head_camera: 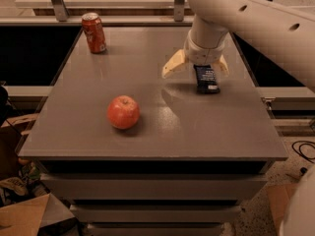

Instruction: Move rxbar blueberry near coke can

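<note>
The rxbar blueberry (206, 79), a flat dark navy bar, lies on the grey table (147, 132) at the right, lengthwise away from me. My gripper (196, 67) hangs over its far end, open, with one pale finger (173, 65) to the bar's left and the other (223, 66) at its right. The bar's far end shows just below the wrist. The coke can (93, 32) stands upright at the table's far left corner, well apart from the bar.
A round red apple (123, 112) sits on the table left of centre, between me and the can. The white arm (246, 18) fills the upper right. Cardboard boxes (24, 215) lie on the floor at lower left.
</note>
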### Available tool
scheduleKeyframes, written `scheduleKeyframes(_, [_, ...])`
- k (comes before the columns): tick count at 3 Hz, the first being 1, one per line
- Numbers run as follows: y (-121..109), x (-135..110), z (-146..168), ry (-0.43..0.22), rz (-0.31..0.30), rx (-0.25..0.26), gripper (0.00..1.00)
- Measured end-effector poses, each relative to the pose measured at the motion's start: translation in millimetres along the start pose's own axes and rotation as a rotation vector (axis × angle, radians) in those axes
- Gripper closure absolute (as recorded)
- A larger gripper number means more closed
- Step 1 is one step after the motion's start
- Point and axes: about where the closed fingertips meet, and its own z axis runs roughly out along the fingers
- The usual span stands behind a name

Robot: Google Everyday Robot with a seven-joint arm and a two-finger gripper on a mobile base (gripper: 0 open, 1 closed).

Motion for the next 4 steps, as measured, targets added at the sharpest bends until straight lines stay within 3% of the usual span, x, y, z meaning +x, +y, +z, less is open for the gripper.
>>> scheduleKeyframes(1, [-2.2, 5.9, 17.9, 0.031, 0.044, 0.019, 0.10])
scheduleKeyframes(2, [-9.8, 9.9, 26.5, 0.044, 0.074, 0.034, 0.31])
scheduleKeyframes(4, [-9.8, 5.2, 10.8, 0.043, 0.075, 0.035, 0.78])
